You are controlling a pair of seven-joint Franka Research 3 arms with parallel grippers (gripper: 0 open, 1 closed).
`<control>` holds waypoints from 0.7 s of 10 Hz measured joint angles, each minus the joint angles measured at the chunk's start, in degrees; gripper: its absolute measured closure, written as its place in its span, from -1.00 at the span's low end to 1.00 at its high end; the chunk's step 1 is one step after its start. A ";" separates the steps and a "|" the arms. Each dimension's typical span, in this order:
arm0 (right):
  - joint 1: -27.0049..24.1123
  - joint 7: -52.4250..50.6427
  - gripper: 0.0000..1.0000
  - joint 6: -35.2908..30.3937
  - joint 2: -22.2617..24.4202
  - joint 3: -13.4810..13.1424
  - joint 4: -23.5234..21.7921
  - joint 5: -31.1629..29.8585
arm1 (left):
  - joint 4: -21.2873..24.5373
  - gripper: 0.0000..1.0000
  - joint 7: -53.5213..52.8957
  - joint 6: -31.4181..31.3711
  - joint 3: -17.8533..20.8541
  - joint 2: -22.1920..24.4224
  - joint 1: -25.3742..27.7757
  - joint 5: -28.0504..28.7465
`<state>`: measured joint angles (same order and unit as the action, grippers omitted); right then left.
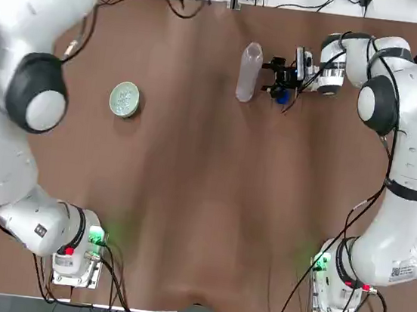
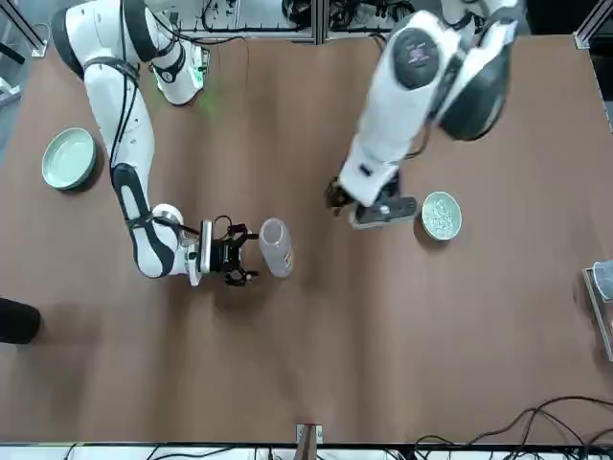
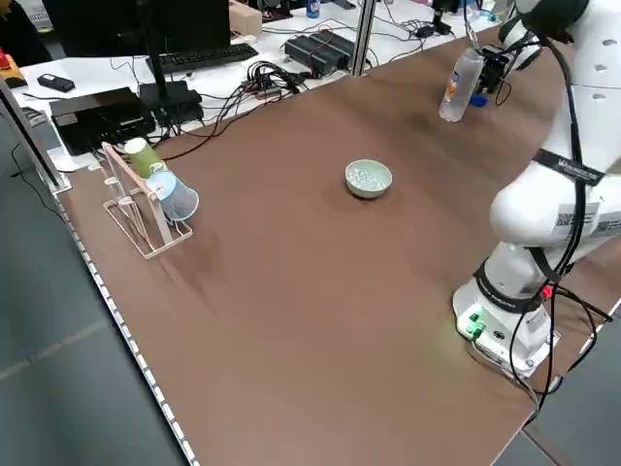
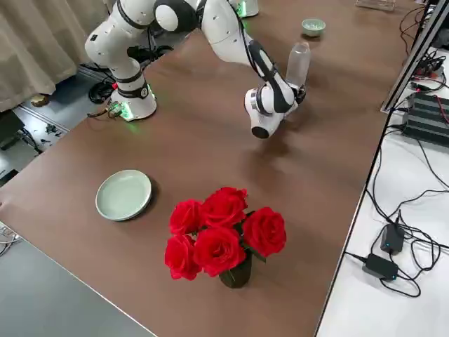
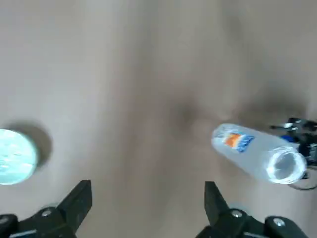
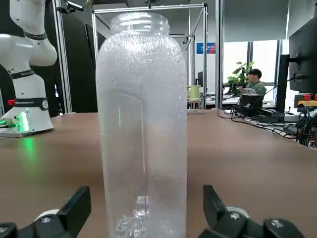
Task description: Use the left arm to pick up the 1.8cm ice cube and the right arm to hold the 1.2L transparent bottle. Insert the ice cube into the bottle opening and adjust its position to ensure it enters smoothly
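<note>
The right end effector [image 1: 273,79] is sitting low over the far side of the bench [image 1: 203,201], its fingers spread wide and holding nothing. The transparent bottle [image 1: 249,71] is standing upright just in front of them; in the right wrist view it is filling the gap ahead of the two fingertips without being touched. Something small and glinting is lying at the bottle's bottom, possibly ice, though it is too indistinct to name.

The left end effector [image 5: 148,208] is hanging high above the bench, fingers likewise wide apart and empty. Its wrist camera is looking down on the bottle's open mouth to one side and on the small green bowl [image 1: 125,99] to the other. That bowl is sitting well apart from the bottle on the robot's left and is carrying pale, glassy bits that are probably the ice cubes.

This layout is fitting two stages: the right arm closing in to grip the bottle before a cube is fetched, or both arms letting go after a cube has dropped in. If it is the former, the right fingers need to advance around the bottle's body and close squarely without tipping it.
</note>
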<state>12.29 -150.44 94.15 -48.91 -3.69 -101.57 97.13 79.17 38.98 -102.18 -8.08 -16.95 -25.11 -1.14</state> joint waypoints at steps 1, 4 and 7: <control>-1.71 0.87 -1.00 -0.56 0.00 -0.08 0.55 -2.07 | 4.81 -1.00 -5.51 0.18 -0.03 4.85 3.46 -1.09; -10.08 15.70 -1.00 -6.76 0.67 -0.28 8.39 -14.37 | 14.69 -1.00 -20.27 4.18 0.00 16.34 14.34 -2.68; -12.84 33.95 -1.00 -6.76 3.82 -2.81 12.92 -25.20 | 15.80 -1.00 -34.12 8.75 0.18 19.97 24.12 -2.74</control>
<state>-0.56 -116.49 87.39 -45.10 -6.50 -88.65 71.94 94.97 4.86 -93.42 -7.89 3.02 -0.99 -3.88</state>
